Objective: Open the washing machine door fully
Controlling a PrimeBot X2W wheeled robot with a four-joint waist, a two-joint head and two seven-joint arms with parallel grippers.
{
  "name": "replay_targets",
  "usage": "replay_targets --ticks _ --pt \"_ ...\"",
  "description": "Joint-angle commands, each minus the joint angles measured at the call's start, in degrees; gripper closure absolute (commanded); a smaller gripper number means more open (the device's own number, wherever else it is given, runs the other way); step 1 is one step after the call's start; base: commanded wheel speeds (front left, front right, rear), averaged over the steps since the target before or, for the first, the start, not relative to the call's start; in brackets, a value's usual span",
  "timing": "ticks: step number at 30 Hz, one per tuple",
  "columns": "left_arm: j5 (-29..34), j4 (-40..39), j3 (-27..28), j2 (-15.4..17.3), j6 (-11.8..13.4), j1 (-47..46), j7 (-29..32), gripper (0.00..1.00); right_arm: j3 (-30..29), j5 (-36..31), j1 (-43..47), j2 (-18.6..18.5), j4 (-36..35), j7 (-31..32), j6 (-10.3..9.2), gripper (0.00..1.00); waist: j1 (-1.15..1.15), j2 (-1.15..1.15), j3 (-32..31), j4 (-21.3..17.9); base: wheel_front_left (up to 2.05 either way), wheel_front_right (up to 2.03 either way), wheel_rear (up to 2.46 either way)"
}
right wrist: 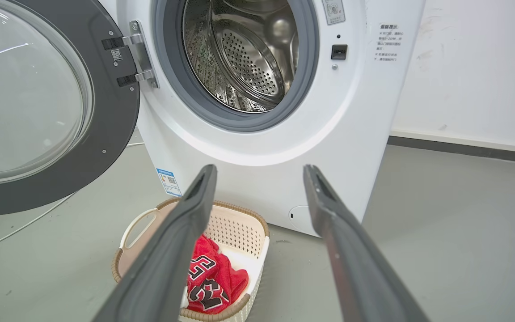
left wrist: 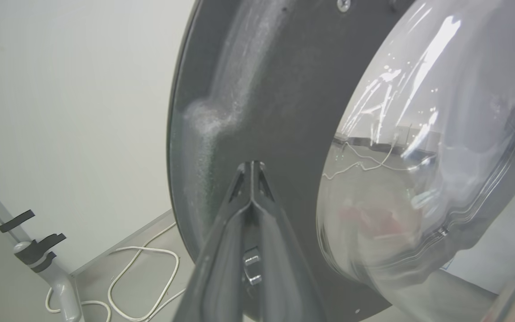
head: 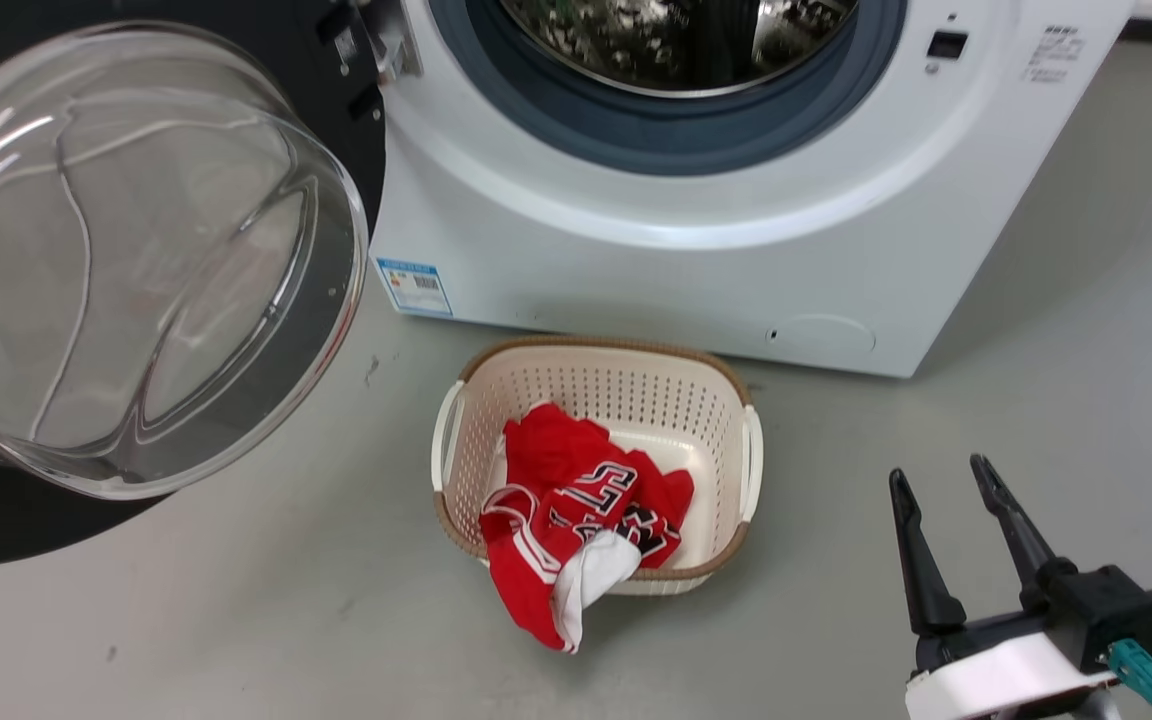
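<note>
The washing machine door (head: 136,270) stands swung wide to the left, its clear domed glass facing me and its black rim (right wrist: 110,125) hanging from a metal hinge (right wrist: 141,53). The white washing machine (head: 696,250) shows its steel drum (right wrist: 244,53) inside a grey gasket. In the left wrist view my left gripper (left wrist: 251,166) is shut, its fingertips close against the inner black face of the washing machine door (left wrist: 262,89) beside the glass dome; contact is unclear. My right gripper (head: 941,475) is open at the lower right above the floor, holding nothing.
A cream laundry basket (head: 736,420) holding a red jersey (head: 576,510) sits on the grey floor in front of the machine. A white cable (left wrist: 145,268) lies on the floor behind the door. A white wall (right wrist: 476,67) is right of the machine.
</note>
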Motion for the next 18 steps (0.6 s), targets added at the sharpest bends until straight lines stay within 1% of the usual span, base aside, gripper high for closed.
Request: replay_targets --ticks 1,4,8,13,18 --pt "0.60 -1.53 -0.79 -0.51 -0.36 1.60 -0.14 1.00 -0.08 0.41 1.10 0.08 -0.03 -0.11 -0.04 0.00 0.00 0.00 -2.57 -0.24 0.00 0.00 0.00" --pt "1.17 -4.96 -2.42 -1.63 -0.76 4.38 -0.15 1.00 -0.39 0.58 2.08 0.08 -0.47 -0.11 -0.04 0.00 0.00 0.00 -4.46 -0.32 0.00 0.00 0.00" --pt "2.18 -11.43 -5.49 -4.29 -0.91 8.02 -0.15 1.00 -1.39 0.78 3.16 0.08 -1.35 -0.11 -0.04 0.00 0.00 0.00 -6.52 -0.56 0.00 0.00 0.00" --pt "3.40 -19.76 -10.87 -7.97 -1.16 12.93 -0.14 1.00 -2.24 1.14 4.20 0.08 -2.79 -0.11 -0.04 0.00 0.00 0.00 -8.27 -1.55 0.00 0.00 0.00" --pt "3.07 -24.87 -16.22 -10.03 -1.03 16.97 -0.15 1.00 -2.25 1.16 5.10 0.08 -3.86 -0.11 -0.04 0.00 0.00 0.00 -9.66 -3.34 0.00 0.00 0.00"
